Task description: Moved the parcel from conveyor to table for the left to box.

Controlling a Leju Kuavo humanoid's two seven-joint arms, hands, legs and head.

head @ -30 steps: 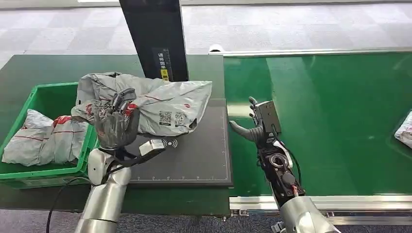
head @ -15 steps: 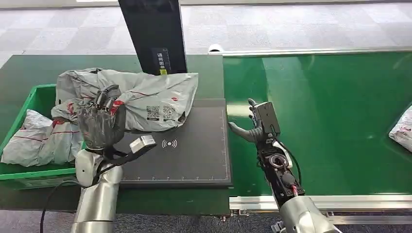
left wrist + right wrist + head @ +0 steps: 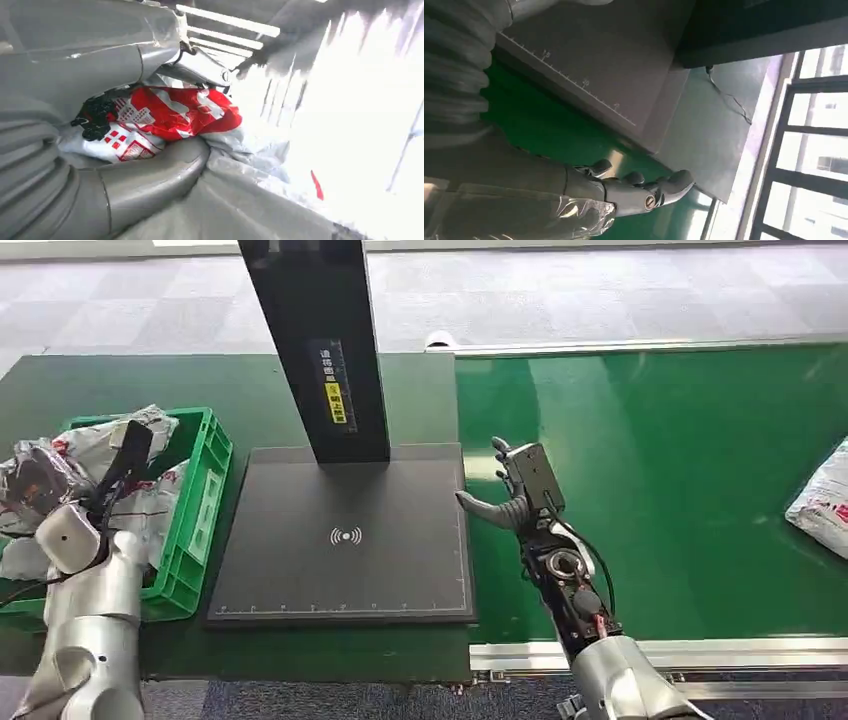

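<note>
Our left hand: we see our left hand point(image 3: 100, 150) up close in the left wrist view. Its thick grey thumb and its fingers are wrapped around the parcel point(image 3: 165, 117), so it is holding the bag tight.

Parcel: it is a crinkly grey plastic bag with a red patch and small red squares. In the head view the parcel point(image 3: 40, 475) is far out on our left side, over the green box point(image 3: 205, 495). It is off the black pad.

Green box: it sits on the dark green table point(image 3: 120, 380), just beside the left edge of the black pad. More grey bags lie inside it, under and beside the one we hold.

Our right hand: our right hand point(image 3: 515, 495) is over the edge of the green belt point(image 3: 680, 490), just beside the right edge of the black pad. Its fingers point(image 3: 639, 187) are a bit bent and apart, and nothing is in them. It is let go and free.

Black pad: the black pad point(image 3: 345, 540) lies flat between the box and the belt. It has a small white wave sign in the middle and little marks along its near edge. A tall black post point(image 3: 320, 340) stands at its back, with a yellow sticker on it.

Other bag: another grey bag point(image 3: 825, 500) lies on the belt at the far right, well apart from our right hand.
</note>
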